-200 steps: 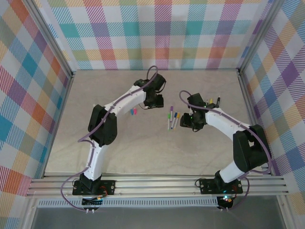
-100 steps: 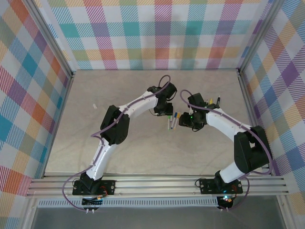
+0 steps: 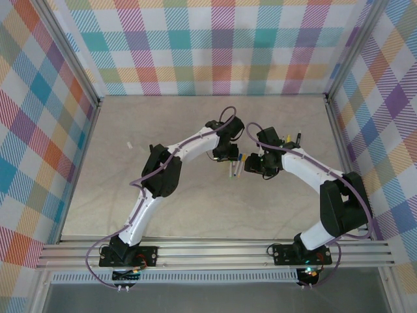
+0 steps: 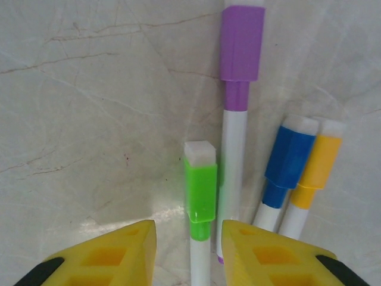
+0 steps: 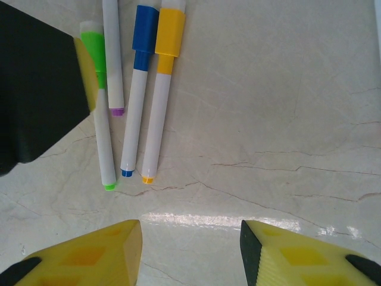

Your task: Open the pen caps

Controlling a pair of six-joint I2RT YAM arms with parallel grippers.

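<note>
Since a second ago the left arm has swung right, off the open counter [image 3: 195, 202] and over to the pens [image 3: 236, 169]. In the last half second it only crept a touch closer, and the right arm hasn't budged. The spot where two loose little caps lay back then is now under the left forearm. From above we can't make out the green and purple caps, since the left hand [image 4: 189, 253] sits over them. In its own wrist view the lower barrels run off the bottom edge. In the right wrist view the left hand's dark body blocks the left corner and part of the green cap [image 4: 200, 193], and the purple pen's top is cut off by the frame. The left hand is partly open, one yellow finger on each side of the green pen [image 4: 200, 268], not touching it as far as we can tell. The right hand [image 5: 189, 250] is partly open too, nothing between its fingers, hanging just short of the pens' tail ends. The pens are four slim white barrels lying side by side on the counter, all capped. The purple cap [image 4: 241, 42] reaches furthest, while the blue cap [image 4: 290, 158] and yellow cap [image 4: 318, 165] are snug together. Each tail has a tiny plug matching its cap.
</note>
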